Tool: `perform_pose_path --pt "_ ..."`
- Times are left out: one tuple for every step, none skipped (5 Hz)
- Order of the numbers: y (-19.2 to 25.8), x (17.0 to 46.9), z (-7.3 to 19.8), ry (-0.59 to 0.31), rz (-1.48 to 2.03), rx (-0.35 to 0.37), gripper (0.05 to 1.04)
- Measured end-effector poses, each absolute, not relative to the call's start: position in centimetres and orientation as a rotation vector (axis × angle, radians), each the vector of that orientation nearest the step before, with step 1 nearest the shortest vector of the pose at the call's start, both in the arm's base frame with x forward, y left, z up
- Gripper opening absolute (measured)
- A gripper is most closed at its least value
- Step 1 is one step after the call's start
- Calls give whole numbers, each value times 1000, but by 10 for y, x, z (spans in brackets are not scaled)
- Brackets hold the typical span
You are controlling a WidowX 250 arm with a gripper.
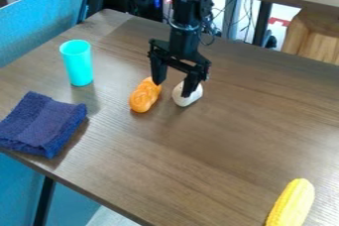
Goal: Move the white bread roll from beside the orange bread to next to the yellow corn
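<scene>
Camera view, desk [232, 143]: brown wood, carrying the things below;
Pincer [175, 82]: spread wide, apparently holding nothing; I judge that closing here could scrape or jam, as its fingertips overlap both small pieces;
Towel [41, 123]: folded, dark blue, at left;
Cup [77, 63]: turquoise, upright, behind the towel;
Corn [292, 204]: yellow, lower right, well apart;
Orange roll [145, 95]: under one fingertip; a sideways nudge might roll it;
White piece [187, 94]: behind the other fingertip; downward pressure might squirt it away.

I'm seeing bright, soft light here. Beside the cup [78, 64], the table [225, 143] shows a pale sheen and a faint shadow.
</scene>
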State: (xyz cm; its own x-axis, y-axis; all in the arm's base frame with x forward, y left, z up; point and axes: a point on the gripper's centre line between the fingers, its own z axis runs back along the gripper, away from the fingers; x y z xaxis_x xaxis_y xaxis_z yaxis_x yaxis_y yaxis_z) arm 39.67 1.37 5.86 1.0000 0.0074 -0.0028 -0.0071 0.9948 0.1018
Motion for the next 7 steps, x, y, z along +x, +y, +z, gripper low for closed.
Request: perform_pose_path --pt "10 401 49 29 6 109 990" --pt "9 407 42 38 13 105 990" --pt "6 409 43 30 17 82 990" --pt "4 417 47 10 31 66 990" --pt "4 418 41 25 42 65 990" --pt "6 423 38 26 48 64 990" --pt "12 425 33 40 75 84 955"
